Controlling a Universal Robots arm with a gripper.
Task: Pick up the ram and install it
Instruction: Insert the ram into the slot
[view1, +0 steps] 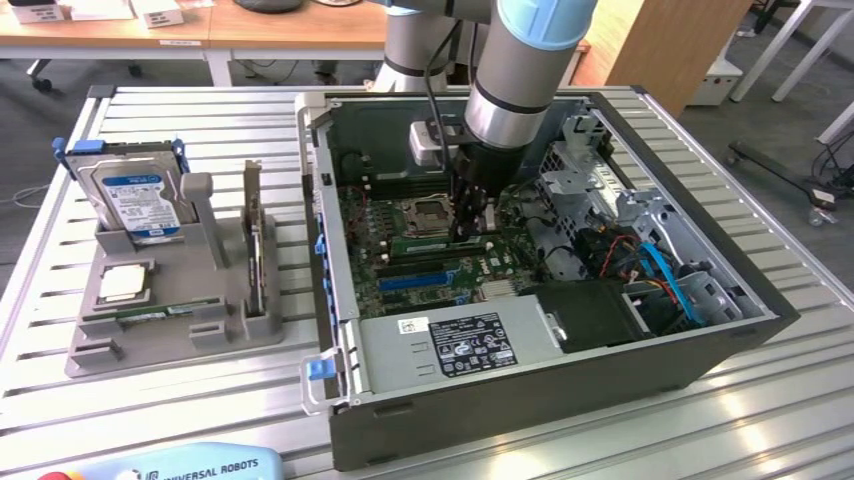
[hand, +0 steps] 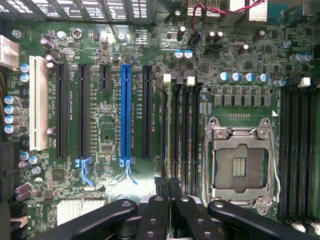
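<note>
While the tool is clenched tight low inside the PC case, right over the memory slots beside the CPU socket, I can't tell if anything's pinched in it. A green ram lies in the grey holder on the counter.

Exterior view: elevated, oblique, mid-distance over open black metal computer case. Wrist view: close, square-on to green motherboard. Shared: silver square processor socket.
</note>
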